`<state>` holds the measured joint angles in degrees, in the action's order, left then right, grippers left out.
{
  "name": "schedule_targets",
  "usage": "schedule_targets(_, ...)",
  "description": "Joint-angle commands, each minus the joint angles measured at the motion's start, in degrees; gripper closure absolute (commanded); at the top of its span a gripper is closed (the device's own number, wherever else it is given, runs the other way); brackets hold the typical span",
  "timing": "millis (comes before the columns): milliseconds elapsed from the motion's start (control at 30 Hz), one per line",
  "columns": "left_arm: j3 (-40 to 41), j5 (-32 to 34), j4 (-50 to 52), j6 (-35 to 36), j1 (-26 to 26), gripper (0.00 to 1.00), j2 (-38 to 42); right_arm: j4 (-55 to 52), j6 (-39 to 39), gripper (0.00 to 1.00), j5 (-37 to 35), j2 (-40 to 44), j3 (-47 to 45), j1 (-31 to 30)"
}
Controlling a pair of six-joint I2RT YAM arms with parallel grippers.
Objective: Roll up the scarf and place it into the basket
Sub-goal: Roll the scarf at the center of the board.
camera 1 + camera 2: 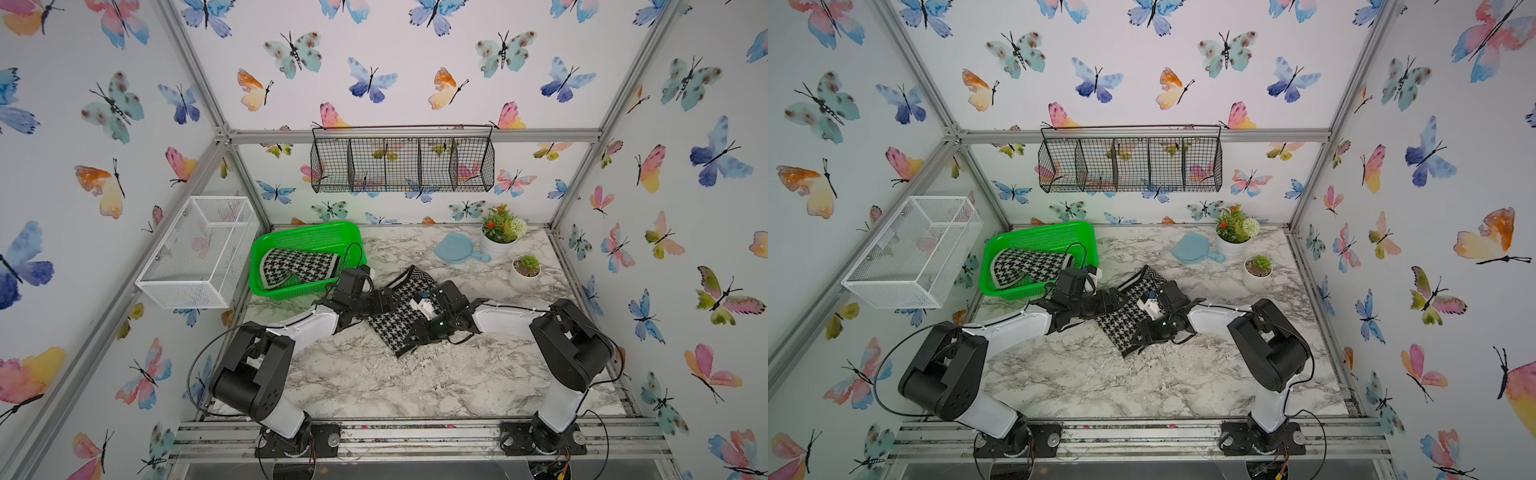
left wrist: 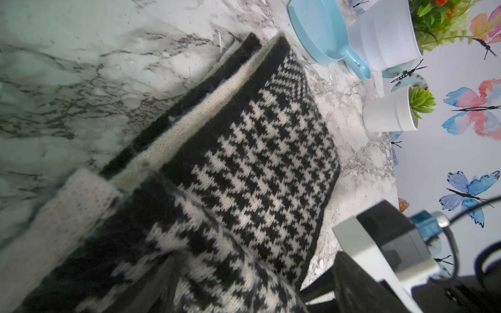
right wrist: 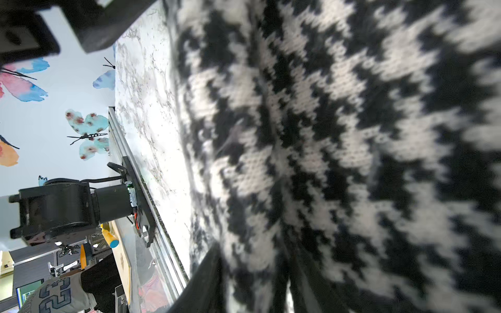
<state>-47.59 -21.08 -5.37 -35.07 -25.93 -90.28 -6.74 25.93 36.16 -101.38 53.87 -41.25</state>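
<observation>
My left gripper point(image 1: 384, 305) sits at the left edge of the houndstooth scarf point(image 1: 392, 330), its jaws spread wide, and a raised fold of the knit fills the near part of my left wrist view. My right gripper point(image 1: 415, 334) rests on the scarf's near right corner. That wrist view shows mostly blurred knit, and the gripper is partly open, not clamped. The scarf lies folded on the marble table point(image 1: 415, 382), near the green basket point(image 1: 307, 227) but outside it. A second houndstooth scarf point(image 1: 299, 266) lies inside the basket.
</observation>
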Motion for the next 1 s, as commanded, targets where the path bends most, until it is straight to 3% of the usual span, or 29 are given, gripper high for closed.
schedule_targets(0, -1.30, 0.17, 0.17, 0.92, 0.29, 0.11, -3.17, -1.45, 1.70, 0.56, -4.52, 4.47, -1.47, -1.01)
schedule_targets(167, -1.35, 1.16, 0.16, 0.18, 0.36, 0.12, -5.64, -12.26, 0.96, 0.56, -24.07, 9.10, 1.08, -4.88)
schedule_targets(300, -0.66, 1.22, -0.59, -0.80, 0.69, 0.11, -6.43, -14.87, 1.96, 0.47, -41.22, 12.60, 4.06, -13.77)
schedule_targets(433, -1.03, 0.61, -0.48, -1.47, 0.88, 0.12, -7.14, -19.21, 1.81, 0.32, -57.24, 9.38, 11.00, -23.94)
schedule_targets(700, -1.40, -0.64, 0.08, -1.57, 1.24, 0.12, -7.24, -30.06, 3.65, 0.02, -71.75, -4.86, 22.94, -29.88)
schedule_targets(967, -0.87, -1.32, -0.41, -1.91, 1.57, 0.12, -7.27, -27.69, 1.09, 0.00, -71.76, -11.15, 22.44, -29.91)
